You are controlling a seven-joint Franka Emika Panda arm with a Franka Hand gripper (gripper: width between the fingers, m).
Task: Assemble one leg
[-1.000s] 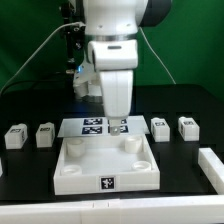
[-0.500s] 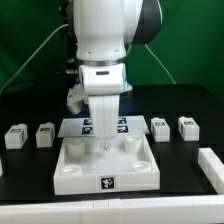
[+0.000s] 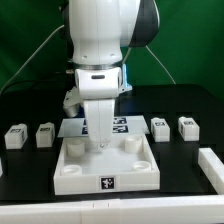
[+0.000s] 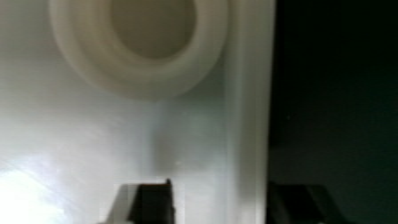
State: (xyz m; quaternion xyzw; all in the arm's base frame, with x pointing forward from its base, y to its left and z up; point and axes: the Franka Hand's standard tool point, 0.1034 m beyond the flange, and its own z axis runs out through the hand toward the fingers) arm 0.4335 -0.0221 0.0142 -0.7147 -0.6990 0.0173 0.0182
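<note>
Four small white legs with tags stand on the black table: two on the exterior view's left (image 3: pixel 14 136) (image 3: pixel 45 134) and two on its right (image 3: pixel 160 127) (image 3: pixel 188 126). My gripper (image 3: pixel 101 146) is down at the back rim of the large white tray (image 3: pixel 107 172). It holds no leg. In the wrist view the gripper (image 4: pixel 224 205) is open, and the tray's wall (image 4: pixel 249 120) runs between the two dark fingertips (image 4: pixel 146 200). One round socket (image 4: pixel 134 40) shows beyond them.
The marker board (image 3: pixel 122 125) lies behind the tray, partly hidden by my arm. A long white bar (image 3: pixel 212 166) lies at the exterior view's right edge. A green backdrop stands behind the table.
My arm has moved toward the exterior view's left and dropped lower. The gripper went from over the marker board to the tray's back rim.
</note>
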